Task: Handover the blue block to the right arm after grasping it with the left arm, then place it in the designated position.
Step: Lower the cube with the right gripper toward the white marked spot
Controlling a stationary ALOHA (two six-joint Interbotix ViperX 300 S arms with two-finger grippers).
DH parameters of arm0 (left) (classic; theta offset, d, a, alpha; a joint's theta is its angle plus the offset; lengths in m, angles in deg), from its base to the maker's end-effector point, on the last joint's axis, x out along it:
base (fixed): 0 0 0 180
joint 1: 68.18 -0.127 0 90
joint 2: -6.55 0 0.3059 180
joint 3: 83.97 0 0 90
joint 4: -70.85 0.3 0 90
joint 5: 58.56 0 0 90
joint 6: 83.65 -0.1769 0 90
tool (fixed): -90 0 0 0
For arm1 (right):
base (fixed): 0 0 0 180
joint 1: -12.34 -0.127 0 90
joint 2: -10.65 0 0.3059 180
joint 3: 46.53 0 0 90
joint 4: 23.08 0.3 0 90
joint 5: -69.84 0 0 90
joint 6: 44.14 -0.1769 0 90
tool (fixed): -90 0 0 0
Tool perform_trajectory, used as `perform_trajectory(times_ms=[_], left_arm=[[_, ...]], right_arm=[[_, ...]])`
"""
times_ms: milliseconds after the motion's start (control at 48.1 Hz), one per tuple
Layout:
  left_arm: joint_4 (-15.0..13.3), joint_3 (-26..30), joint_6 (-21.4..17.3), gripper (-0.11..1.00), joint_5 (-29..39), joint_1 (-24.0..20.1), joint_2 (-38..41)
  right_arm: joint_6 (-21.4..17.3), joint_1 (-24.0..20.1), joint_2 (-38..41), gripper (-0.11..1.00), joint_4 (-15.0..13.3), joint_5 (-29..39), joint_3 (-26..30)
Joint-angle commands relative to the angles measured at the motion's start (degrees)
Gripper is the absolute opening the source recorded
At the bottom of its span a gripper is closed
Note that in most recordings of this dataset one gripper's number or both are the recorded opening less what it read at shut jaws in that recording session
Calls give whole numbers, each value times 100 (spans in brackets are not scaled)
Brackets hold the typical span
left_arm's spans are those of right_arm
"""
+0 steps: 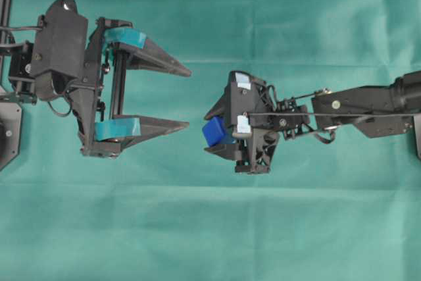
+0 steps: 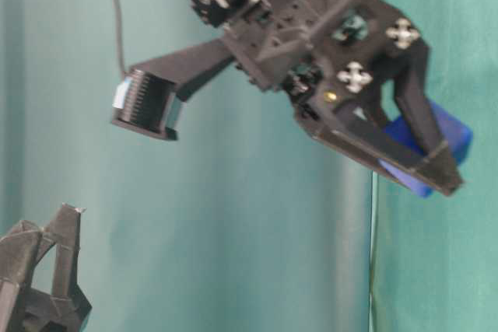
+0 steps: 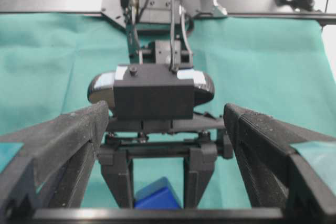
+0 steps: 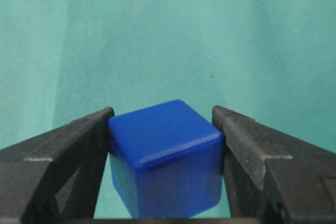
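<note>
The blue block, a glossy cube with softly rounded edges, sat askew between the right gripper's two plain black fingers, each matte, wedge-shaped finger pressed against an opposite edge, so the jaws were partly closed and clamped on it. In the right wrist view the cube's top face and front face showed clear of the fingers, with wrinkled teal cloth behind. From overhead the block lay inside the right gripper's jaws near their tips, and the right arm reached in from the right edge with the gripper tipped downward. The table-level view showed the cube jutting out beside a plain black finger, held clear of the surface. The left gripper stood well apart from the block, its jaws spread fully wide with nothing between them; its long pointed fingers were black with bands of teal tape near their roots. In the left wrist view those fingers showed a coarse, grainy texture, and the block appeared ahead of them, low between the right gripper's fingers.
</note>
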Motion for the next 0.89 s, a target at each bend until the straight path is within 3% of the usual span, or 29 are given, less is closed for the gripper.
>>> perform_trajectory(times_ms=[0,520,874], left_arm=[[9,149,-9,100,-35,18,-35],[9,158,0,100,-35,9,-26],[9,158,-9,100,-26,9,-35]], right_arm=[[-9,26,0,62,26,-167,97],[-9,88,729,62,114,-694,211],[0,88,809,62,176,-800,220]])
